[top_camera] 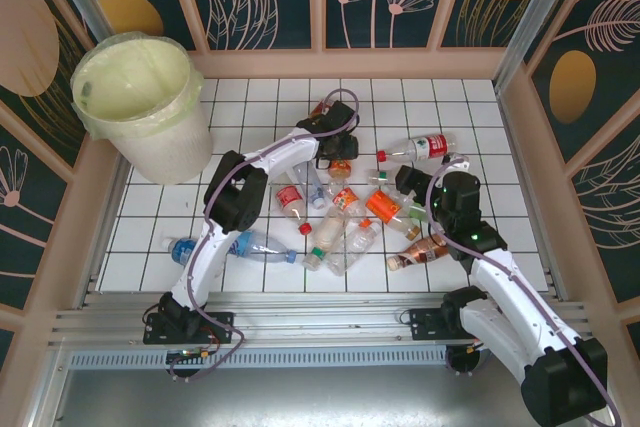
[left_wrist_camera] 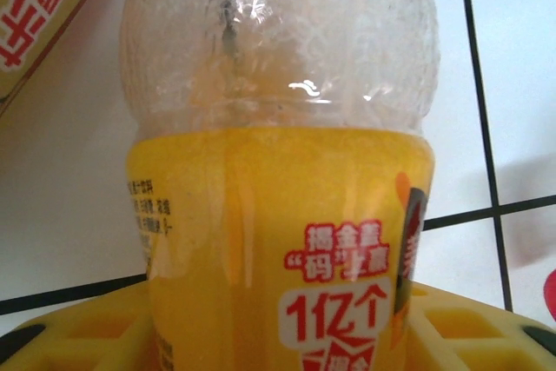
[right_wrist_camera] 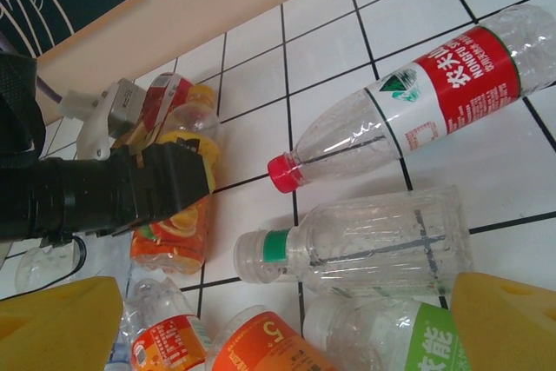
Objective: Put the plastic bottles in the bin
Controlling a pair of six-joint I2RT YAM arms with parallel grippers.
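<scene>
- The left claw (top_camera: 336, 157), stretched to the far side of the pile, has a small clear plastic bottle with a yellow-orange label (left_wrist_camera: 278, 215) between its yellow fingers (left_wrist_camera: 61, 341). The fingers hug both flanks of the label and already pinch it.
- The bottle sits deep in that claw, its clear shoulder pointing away from the wrist. This placing apparently lets the pads bear on the firmer labelled waist.
- The right claw (right_wrist_camera: 278, 336) hangs with its jaws wide apart and nothing between them, just above a clear bottle with a green collar (right_wrist_camera: 365, 245). Beyond it lies a clear bottle with a red label and red cap (right_wrist_camera: 434, 97).
- The large round cream-yellow bin lined with a plastic bag (top_camera: 170, 147) stands well apart from the left claw, off to its left. That probably explains why this arm takes the pick.
- The other plastic bottles (top_camera: 345, 222) lie scattered on the white tiled table (top_camera: 250, 107), mostly on the near side of the two claws.
</scene>
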